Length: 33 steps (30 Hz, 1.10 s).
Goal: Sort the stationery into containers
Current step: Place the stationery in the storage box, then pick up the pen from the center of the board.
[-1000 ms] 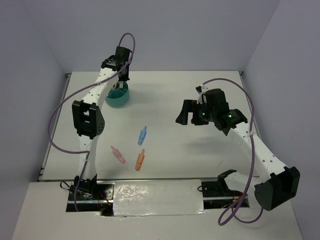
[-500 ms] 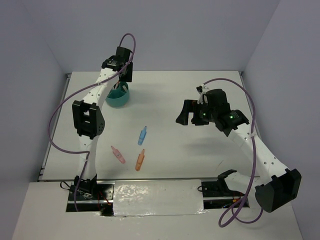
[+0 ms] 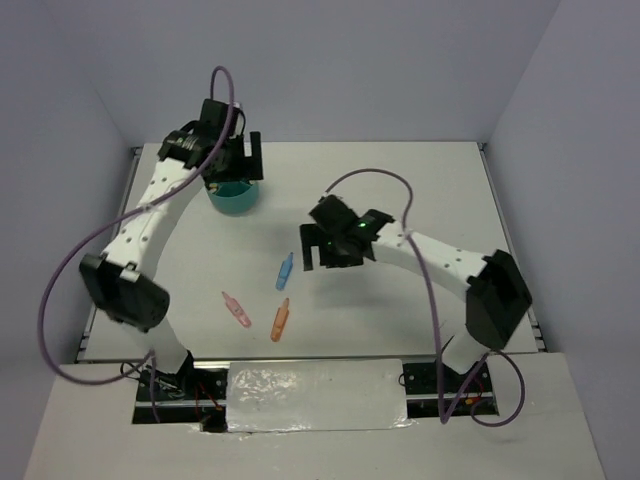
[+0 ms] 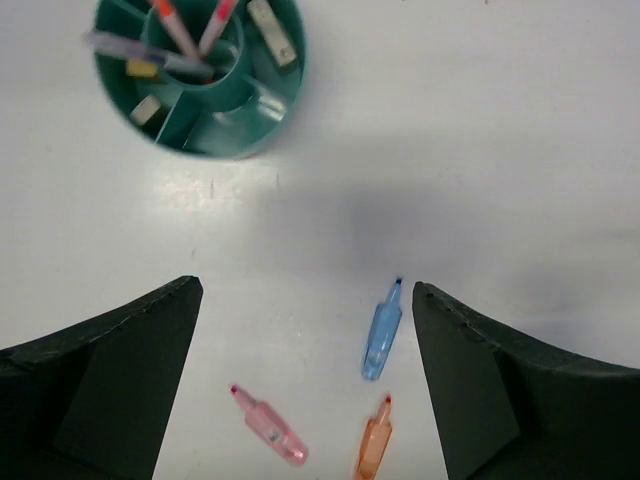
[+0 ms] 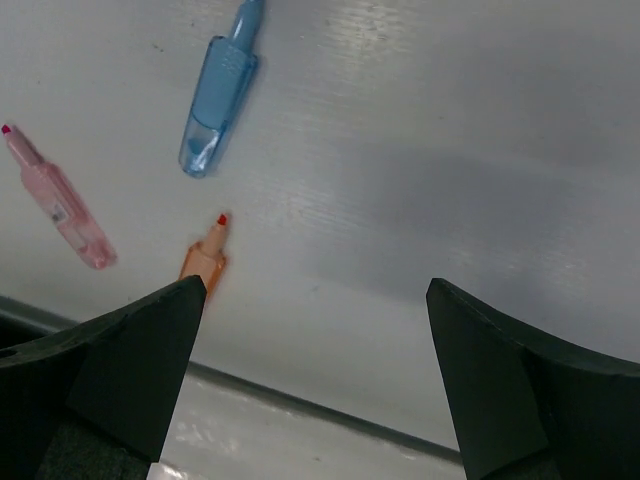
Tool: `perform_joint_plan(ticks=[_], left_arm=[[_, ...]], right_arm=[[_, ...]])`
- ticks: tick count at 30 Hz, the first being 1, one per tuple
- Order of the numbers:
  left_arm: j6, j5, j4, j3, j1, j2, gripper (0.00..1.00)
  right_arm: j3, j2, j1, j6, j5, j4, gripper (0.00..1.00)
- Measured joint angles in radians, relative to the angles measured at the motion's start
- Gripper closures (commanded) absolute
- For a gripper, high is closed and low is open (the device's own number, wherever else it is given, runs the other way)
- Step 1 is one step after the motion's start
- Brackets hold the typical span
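3 markers lie loose on the table [image 3: 430,170] — blue marker [image 4: 382,328], pink marker [image 4: 268,428], orange marker [image 4: 372,446]. Pens and small bits already sit in the teal organiser [image 4: 228,150]. I read both arms' jaws apart, empty.

Three loose markers [image 4: 381,332] (teal organiser [image 4: 215,150] part-filled)

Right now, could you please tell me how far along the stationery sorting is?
Done: pens and a white eraser already sit in the teal organiser. In hand: nothing; the left fingers and right fingers are both open and empty. Left: the blue marker, pink marker and orange marker lie loose on the table.
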Motion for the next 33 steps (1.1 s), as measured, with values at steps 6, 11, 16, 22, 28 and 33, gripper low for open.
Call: perform_joint_plan(ticks=[6, 11, 16, 22, 28, 33], left_arm=[[-0.092, -0.055, -0.063, -0.308, 0.013, -0.358, 0.01], [-0.115, -0.05, -0.1, -0.508, 0.039, -0.495, 0.01], [-0.109, -0.005, -0.12, -0.587, 0.042, -0.524, 0.01], [-0.061, 0.031, -0.125, -0.571, 0.042, -0.554, 0.01], [-0.046, 0.06, -0.124, -0.557, 0.008, -0.555, 0.01], [-0.032, 0.059, -0.129, -0.552, -0.057, -0.554, 0.01]], right_arm=[[0.249, 0.262, 0.216, 0.24, 0.198, -0.128, 0.02], [0.34, 0.367, 0.341, 0.415, 0.245, -0.195, 0.13], [0.332, 0.397, 0.408, 0.54, 0.222, -0.2, 0.2], [0.361, 0.519, 0.421, 0.626, 0.208, -0.214, 0.26], [0.368, 0.567, 0.427, 0.699, 0.184, -0.234, 0.55], [0.352, 0.562, 0.43, 0.756, 0.164, -0.232, 0.87]])
